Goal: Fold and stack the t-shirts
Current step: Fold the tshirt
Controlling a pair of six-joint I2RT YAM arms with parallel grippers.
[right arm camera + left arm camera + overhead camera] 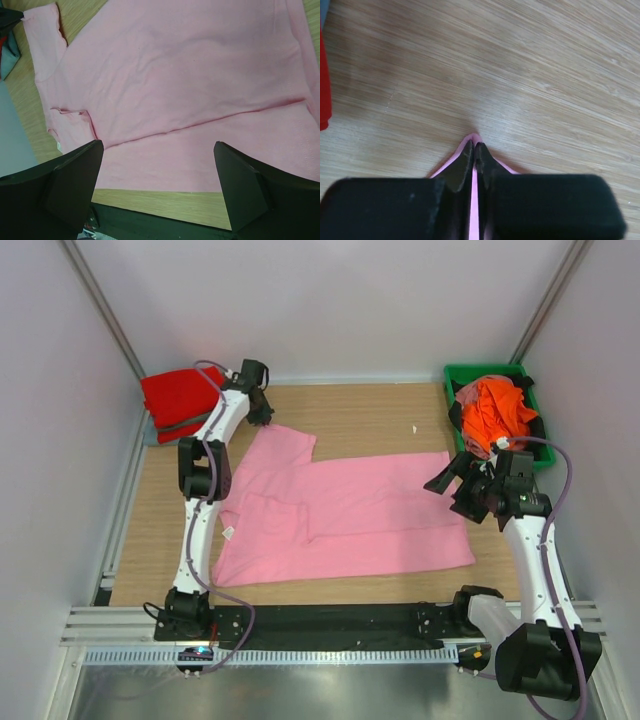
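A light pink t-shirt lies spread flat on the wooden table, partly folded along its near side. My left gripper is at the shirt's back-left sleeve corner. In the left wrist view its jaws are shut on a thin edge of the pink fabric, which shows between the fingers. My right gripper hovers open over the shirt's right edge. In the right wrist view it is spread wide above the pink cloth, holding nothing.
A folded bright red t-shirt sits on a grey-blue one at the back left. A green bin at the back right holds a crumpled orange t-shirt. A black strip runs along the near edge.
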